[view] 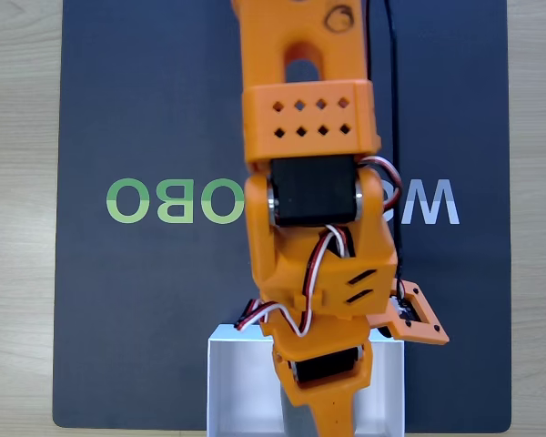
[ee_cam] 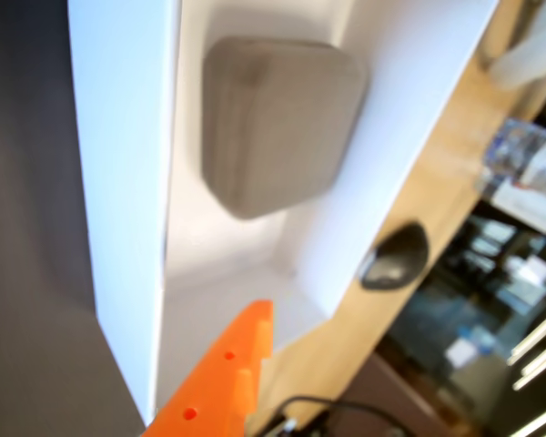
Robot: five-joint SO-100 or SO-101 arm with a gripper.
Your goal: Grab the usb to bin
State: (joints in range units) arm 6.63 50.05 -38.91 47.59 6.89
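In the wrist view the usb (ee_cam: 278,118), a flat grey rounded block, lies inside the white bin (ee_cam: 127,182), slightly blurred. It sits well apart from my orange finger (ee_cam: 241,355), which pokes in from the bottom edge. In the fixed view the orange arm reaches down over the bin (view: 227,382) at the mat's near edge and hides the block. My gripper (view: 387,382) hangs above the bin, open, with one jaw pointing toward the picture's bottom edge and nothing held between the jaws.
The bin stands on a dark mat (view: 146,300) with green and white lettering, on a wooden table (view: 18,182). A black rounded object (ee_cam: 396,255) lies on the wood beyond the bin. Black cables (view: 393,109) run along the arm.
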